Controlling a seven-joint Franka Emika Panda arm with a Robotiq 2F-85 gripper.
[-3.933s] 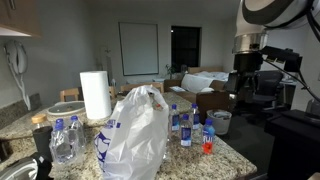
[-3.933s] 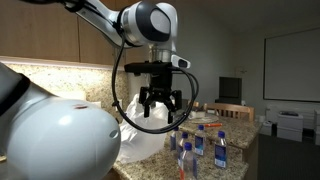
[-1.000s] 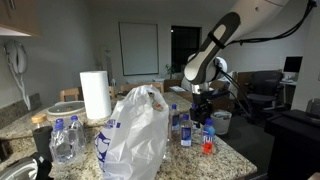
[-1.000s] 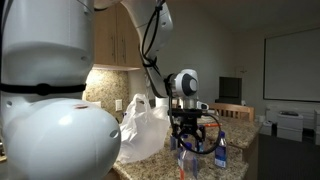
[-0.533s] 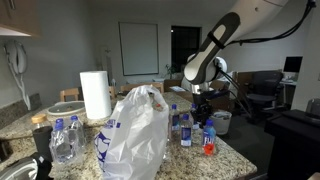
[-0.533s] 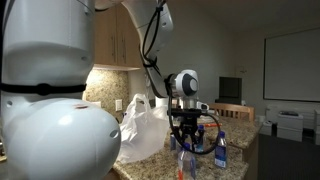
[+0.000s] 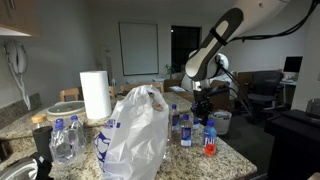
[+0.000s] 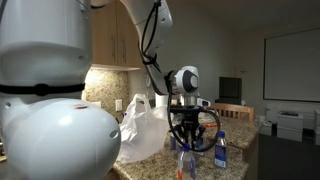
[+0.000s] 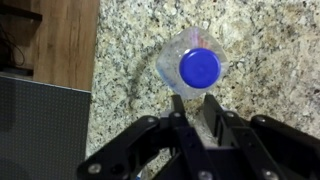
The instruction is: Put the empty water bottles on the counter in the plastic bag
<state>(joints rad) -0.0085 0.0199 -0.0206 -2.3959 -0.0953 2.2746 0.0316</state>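
Speckled granite of the counter [image 9: 265, 60] fills the wrist view. Your gripper [image 9: 195, 103] points down at it, and its two fingers [image 9: 213, 112] are drawn close together with only a narrow gap between them. Just past the fingertips stands one clear water bottle [image 9: 168, 60], seen from above, and its blue cap [image 9: 200, 68] is almost touching them. The fingers do not pinch this bottle.

In an exterior view the gripper [image 8: 185, 140] hangs low over a small group of bottles [image 8: 186, 162] near the edge of the counter. The arm [image 7: 215, 45] comes down to it from above.

Beside this group the plastic bag [image 7: 135, 130] stands upright, near the middle of the counter, with its handles up. On the far side of the bag you have more bottles [image 7: 65, 140], and behind them stands a white paper towel roll [image 7: 95, 95].
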